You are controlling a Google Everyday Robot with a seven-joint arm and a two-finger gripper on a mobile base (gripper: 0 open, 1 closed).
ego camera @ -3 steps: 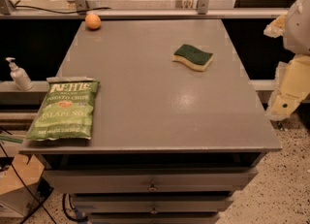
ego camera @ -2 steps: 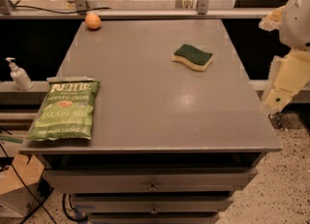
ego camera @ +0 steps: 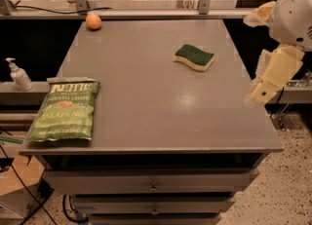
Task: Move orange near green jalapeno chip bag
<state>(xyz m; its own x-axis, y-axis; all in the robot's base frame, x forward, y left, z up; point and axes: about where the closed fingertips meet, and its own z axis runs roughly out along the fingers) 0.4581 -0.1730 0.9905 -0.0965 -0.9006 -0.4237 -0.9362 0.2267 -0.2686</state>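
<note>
lab; drawer cabinet (ego camera: 151, 187); speckled floor (ego camera: 287, 190); cables (ego camera: 19, 190); gripper (ego camera: 261, 92) beside cabinet's right edge

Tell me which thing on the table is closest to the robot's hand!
The green and yellow sponge. The gripper hangs just past the table edge on that side; the orange and chip bag lie far across it.

One camera looks down at the table (ego camera: 146, 112) from above its front edge, facing its far edge. It is near enough that the top nearly fills the frame, with the drawers (ego camera: 153, 182) below. The gripper (ego camera: 265, 85) hangs at the frame's right, just off the table's right edge.
</note>
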